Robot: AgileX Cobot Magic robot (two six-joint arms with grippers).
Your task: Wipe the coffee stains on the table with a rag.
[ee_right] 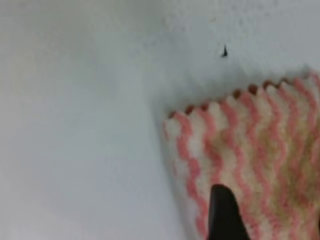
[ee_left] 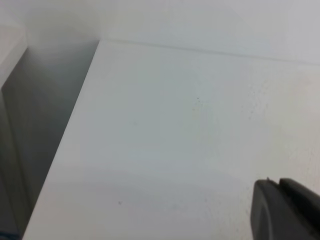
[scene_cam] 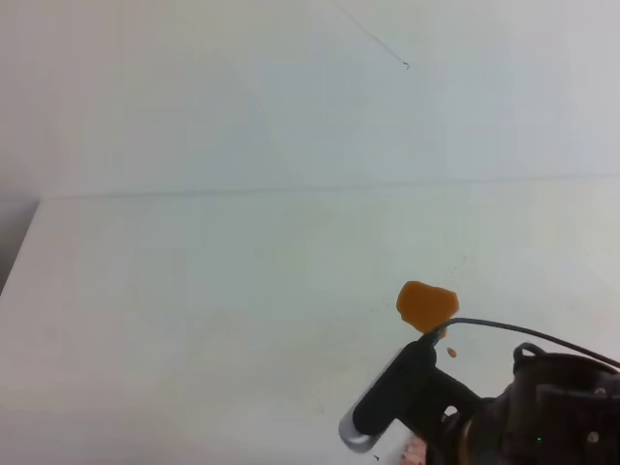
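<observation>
on the white table (scene_cam: 194,320) we see the coffee stains (scene_cam: 426,304), an amber blotch with a tiny droplet just below and to its right, close to the right arm. the rag (ee_right: 250,160), pink-and-white zigzag with a tan patch, lies flat under the right gripper (ee_right: 272,220). one dark finger (ee_right: 225,215) stands over the cloth; we cannot tell how wide the jaws are. the left gripper (ee_left: 285,210) shows only as a dark corner, its state unclear.
</observation>
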